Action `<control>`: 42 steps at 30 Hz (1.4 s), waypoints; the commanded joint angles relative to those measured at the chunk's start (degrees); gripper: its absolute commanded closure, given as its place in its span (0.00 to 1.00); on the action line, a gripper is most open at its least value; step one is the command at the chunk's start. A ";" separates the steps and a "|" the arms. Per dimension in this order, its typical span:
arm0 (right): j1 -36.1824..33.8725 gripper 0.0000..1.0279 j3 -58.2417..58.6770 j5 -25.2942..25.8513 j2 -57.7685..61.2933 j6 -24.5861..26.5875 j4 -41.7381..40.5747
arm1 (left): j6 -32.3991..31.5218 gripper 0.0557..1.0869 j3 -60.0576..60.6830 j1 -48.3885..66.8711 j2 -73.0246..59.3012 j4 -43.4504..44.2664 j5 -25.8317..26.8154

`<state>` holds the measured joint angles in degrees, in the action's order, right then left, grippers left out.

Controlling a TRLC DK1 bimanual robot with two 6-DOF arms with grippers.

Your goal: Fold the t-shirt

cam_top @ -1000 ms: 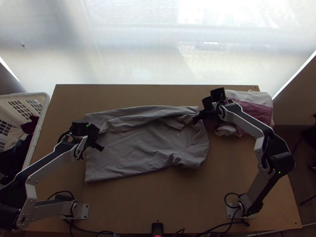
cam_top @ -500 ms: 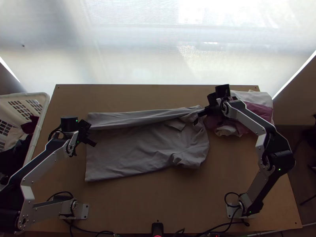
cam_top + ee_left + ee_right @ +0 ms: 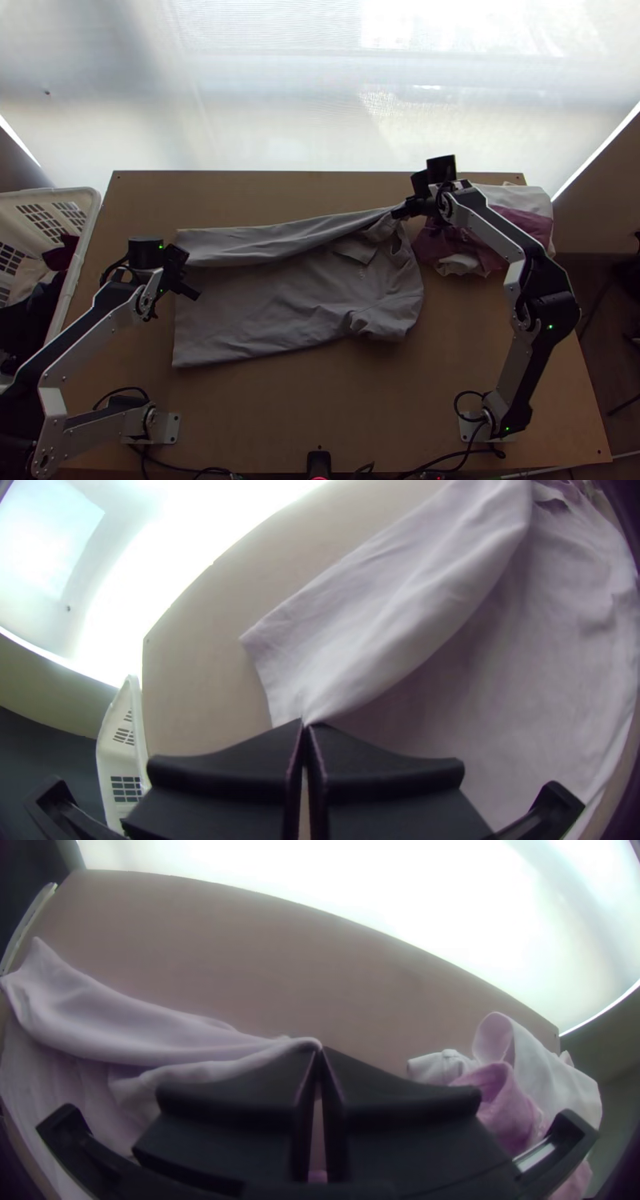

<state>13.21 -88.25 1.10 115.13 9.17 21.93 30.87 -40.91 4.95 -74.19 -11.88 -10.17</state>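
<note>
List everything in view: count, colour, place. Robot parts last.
T-shirt: one, grey, mid-table.
Cloth pile: one, white and pink, table's far right.
Table: one, light wood, beneath.
Basket: one, white, left of table.
Clothes: several, mixed colours, in basket.
Device: one, black, near edge.
Cables: several, black, near edge.
Backdrop: one, pale, beyond table.
Arms: two, silver and black, near side.
Left pincer: one, black, on t-shirt's left end.
Right pincer: one, black, on t-shirt's far right corner.

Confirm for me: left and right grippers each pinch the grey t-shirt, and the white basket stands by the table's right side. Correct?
Not quite, wrong side: the top view shows the white basket by the left side of the table. The left gripper and right gripper do each pinch the grey t-shirt.
</note>
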 commanded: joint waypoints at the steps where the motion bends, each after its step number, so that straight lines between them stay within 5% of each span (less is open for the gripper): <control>1: -0.64 0.85 0.01 0.39 2.55 -0.29 0.13 | -0.37 0.96 3.46 3.22 2.21 -1.57 0.07; 6: -0.38 0.39 0.62 0.65 1.76 -0.20 1.53 | -0.46 0.96 4.34 3.05 1.77 -1.13 -0.02; 9: 0.41 0.03 0.80 0.74 -0.61 -0.20 2.68 | -0.46 0.96 3.99 3.05 1.33 -0.78 -0.02; 25: 4.54 0.04 13.45 6.10 -18.54 0.32 5.93 | -0.46 0.96 3.82 3.57 -0.60 1.07 -0.02; 34: 24.40 0.05 23.91 8.21 -25.66 1.20 5.22 | -0.46 0.96 4.08 3.49 -0.16 1.07 -0.02; 42: 33.19 0.05 31.82 14.01 -25.92 6.48 -0.66 | -1.08 0.96 4.17 3.49 0.28 1.07 -0.02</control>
<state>38.85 -62.85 11.20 90.39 12.10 25.19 30.09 -36.77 8.40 -74.11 -10.81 -10.22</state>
